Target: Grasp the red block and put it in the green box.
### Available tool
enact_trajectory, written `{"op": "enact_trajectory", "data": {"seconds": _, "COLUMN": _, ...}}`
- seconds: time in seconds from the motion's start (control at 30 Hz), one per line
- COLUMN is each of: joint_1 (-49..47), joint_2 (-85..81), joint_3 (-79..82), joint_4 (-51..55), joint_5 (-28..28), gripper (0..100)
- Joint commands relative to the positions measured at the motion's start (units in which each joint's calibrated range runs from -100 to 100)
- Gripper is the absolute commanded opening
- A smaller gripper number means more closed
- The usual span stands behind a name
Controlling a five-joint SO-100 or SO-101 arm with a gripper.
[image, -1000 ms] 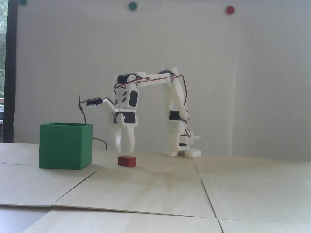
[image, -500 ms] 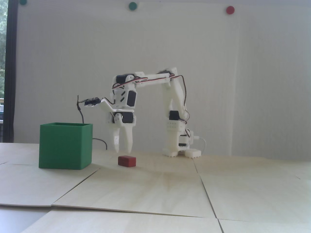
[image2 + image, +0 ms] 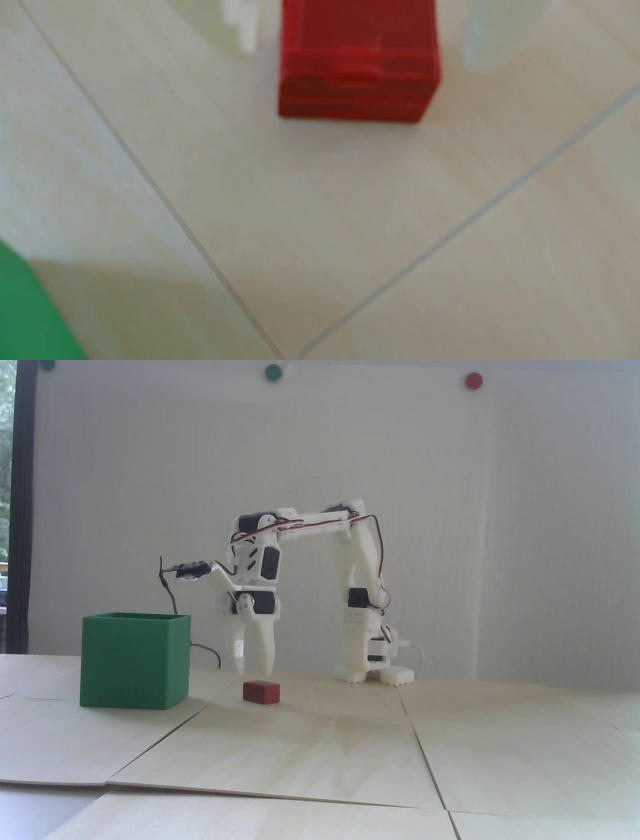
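The red block lies on the pale wooden table just right of the green box. My white gripper points straight down, open, its tips a little above the block and not touching it. In the wrist view the red block sits at the top between the two blurred white fingers, with the gripper astride it and a gap on each side. A corner of the green box shows at the bottom left. Nothing is held.
The arm's white base stands behind and to the right of the block. A black cable hangs from the wrist camera behind the box. Seams between table panels run across the surface.
The gripper has shifted slightly to the left above the block, and the gap between its fingers looks a little wider than half a second ago. The block and box have not moved.
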Motion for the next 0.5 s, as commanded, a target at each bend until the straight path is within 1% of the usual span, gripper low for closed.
{"op": "enact_trajectory", "data": {"seconds": 0.0, "joint_1": 0.3, "joint_2": -1.1, "joint_3": -4.3, "joint_4": -0.2, "joint_5": 0.5, "gripper": 21}}
{"op": "enact_trajectory", "data": {"seconds": 0.4, "joint_1": 0.4, "joint_2": -1.1, "joint_3": -4.3, "joint_4": -0.3, "joint_5": 0.4, "gripper": 21}}
{"op": "enact_trajectory", "data": {"seconds": 0.47, "joint_1": 0.4, "joint_2": -1.1, "joint_3": -4.3, "joint_4": -0.3, "joint_5": 0.5, "gripper": 24}}
